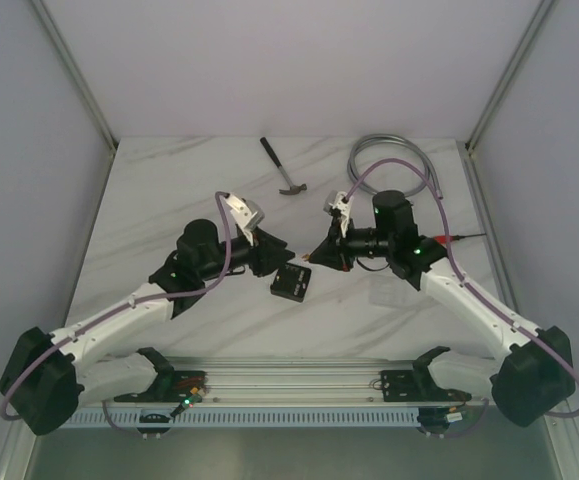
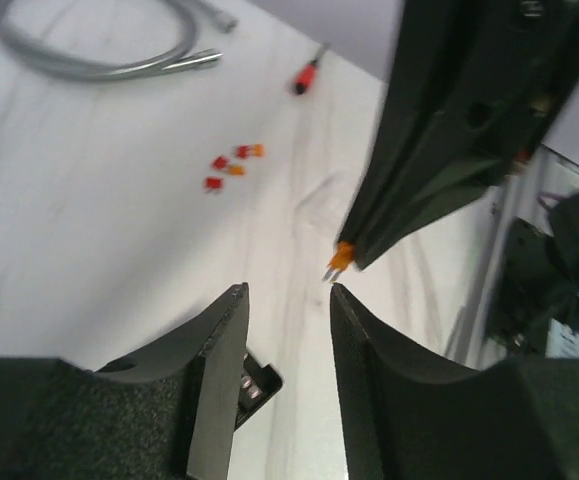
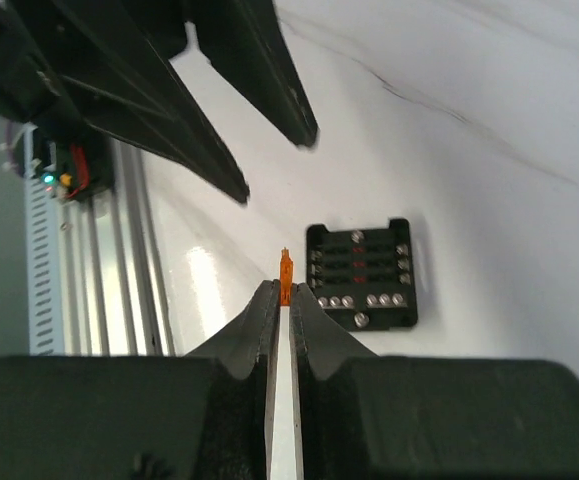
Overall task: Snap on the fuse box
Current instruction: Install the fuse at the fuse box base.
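Right gripper [image 3: 284,292]: jaws nearly closed, pinching a small orange fuse [image 3: 286,270] at the very fingertips. The fuse body stands out past the tips, and in the left wrist view its two metal prongs point away from the fingers. Left gripper [image 2: 289,292]: jaws parted with a clear gap, nothing between them and nothing held. Its tips face the right gripper's tips, close but apart, with the fuse in the space between the two tools. The fuse box [image 3: 361,275] lies flat on the table [image 1: 169,200] with its open face up, showing rows of slots and small screws. It sits well below the right gripper's fingertips and slightly off to one side. From above it lies under the gap between the two grippers, a little nearer the arm bases than either set of tips. One corner of it shows beneath a finger of the left gripper. The fuse is well clear of the box. Well beyond the left gripper's tips lie five loose red and orange fuses [image 2: 234,165], then a red-handled screwdriver [image 2: 304,78] and a coiled grey hose [image 2: 119,65]. A hammer [image 1: 284,168] lies far beyond both grippers.
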Controlling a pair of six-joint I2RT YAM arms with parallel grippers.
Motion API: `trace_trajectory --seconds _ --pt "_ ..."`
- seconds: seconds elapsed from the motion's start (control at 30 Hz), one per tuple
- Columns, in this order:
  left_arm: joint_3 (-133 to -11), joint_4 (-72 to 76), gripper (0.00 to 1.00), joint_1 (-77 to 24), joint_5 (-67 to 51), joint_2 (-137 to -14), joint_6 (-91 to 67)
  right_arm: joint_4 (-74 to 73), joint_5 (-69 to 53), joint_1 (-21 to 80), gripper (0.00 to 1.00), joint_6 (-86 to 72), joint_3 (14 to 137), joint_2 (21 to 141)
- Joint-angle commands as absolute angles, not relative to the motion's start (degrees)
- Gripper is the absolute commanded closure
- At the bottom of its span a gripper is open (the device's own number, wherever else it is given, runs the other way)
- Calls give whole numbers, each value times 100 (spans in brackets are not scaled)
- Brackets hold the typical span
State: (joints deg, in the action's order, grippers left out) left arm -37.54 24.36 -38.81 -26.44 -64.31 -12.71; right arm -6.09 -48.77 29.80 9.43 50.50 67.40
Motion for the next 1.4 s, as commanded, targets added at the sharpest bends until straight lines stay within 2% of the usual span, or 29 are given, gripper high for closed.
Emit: trace_trajectory --seconds 0.0,0.23,0.4,0.77,1.1,1.37 --pt "-3628 1528 51 -3883 -995 -6246 -1854 -514 -3592 2999 100 195 4834 6439" --pt "-3767 686 48 -3894 -3 -6655 -2113 -475 -2783 3015 100 -307 4623 6326" --pt "-4244 409 54 -3901 384 -7494 -1988 -462 -2471 3010 100 -410 4529 6324" --pt "-4892 328 57 -4029 106 -8869 -1917 -257 -2431 3014 100 -456 4354 6403" --pt "-5032 203 68 -4056 147 -9264 -1963 -154 -2415 3014 100 -472 4250 6373" --pt "-5151 182 73 -4087 229 -9394 -2124 -76 -2409 3013 100 -545 4189 6363"
